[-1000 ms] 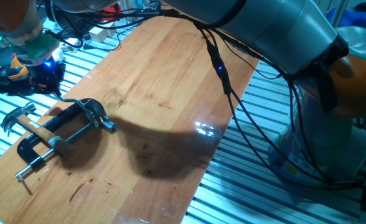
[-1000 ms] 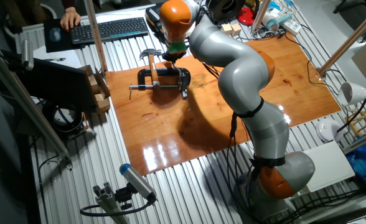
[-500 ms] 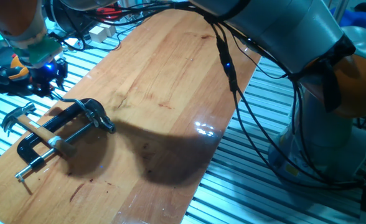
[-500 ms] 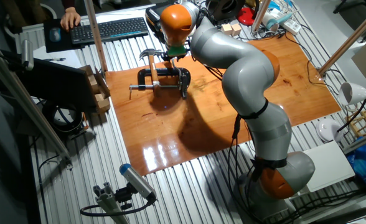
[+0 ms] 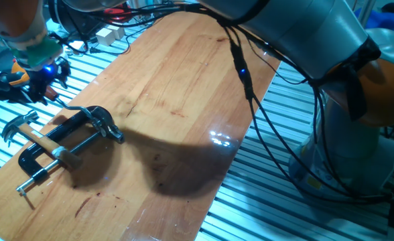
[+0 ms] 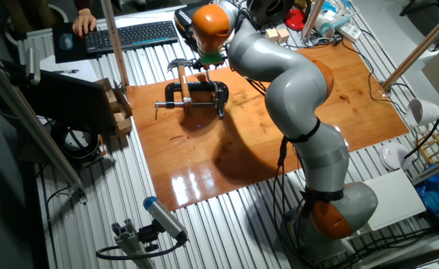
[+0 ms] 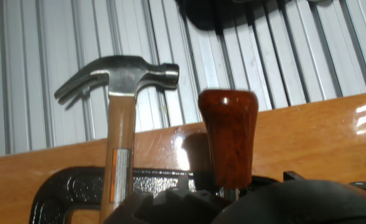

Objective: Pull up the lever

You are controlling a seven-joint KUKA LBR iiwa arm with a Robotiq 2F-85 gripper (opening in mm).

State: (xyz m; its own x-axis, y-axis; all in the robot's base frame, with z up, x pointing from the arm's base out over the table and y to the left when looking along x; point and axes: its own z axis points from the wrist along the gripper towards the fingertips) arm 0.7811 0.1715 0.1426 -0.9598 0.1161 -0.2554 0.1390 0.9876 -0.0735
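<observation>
In one fixed view the gripper (image 5: pixel 45 79) hung above the far-left edge of the wooden board (image 5: pixel 183 80), at about ten o'clock from the black bar clamp (image 5: pixel 35 152). Its jaws were apart; whether they were still moving, I could not tell. The lever (image 5: pixel 73 106) showed as a thin silver curve rising from the clamp's chrome head toward the gripper, close to it, though contact was unclear. A hammer (image 5: pixel 16 126) lay across the clamp at its nine o'clock side.

In the other fixed view the arm reached across the board (image 6: pixel 316 112), the clamp (image 6: pixel 193 97) lying below the gripper (image 6: pixel 207 66), the lever showing between them. A keyboard (image 6: pixel 126 33) sat at eleven o'clock and a lamp (image 6: pixel 425 112) at three o'clock, with cables and a slatted metal bench around.

In the hand view the lever's reddish-brown tip (image 7: pixel 228 134) stood upright just right of centre, the hammer (image 7: pixel 117 71) at its nine o'clock. No fingers showed clearly.

The lever looked stiff, light metal, likely sprung or pivoted against some resistance. The rounded, polished tip seemed slippery, so taking hold just beneath it, on the shank, seemed safer. The clamp could shift on the glossy board.
</observation>
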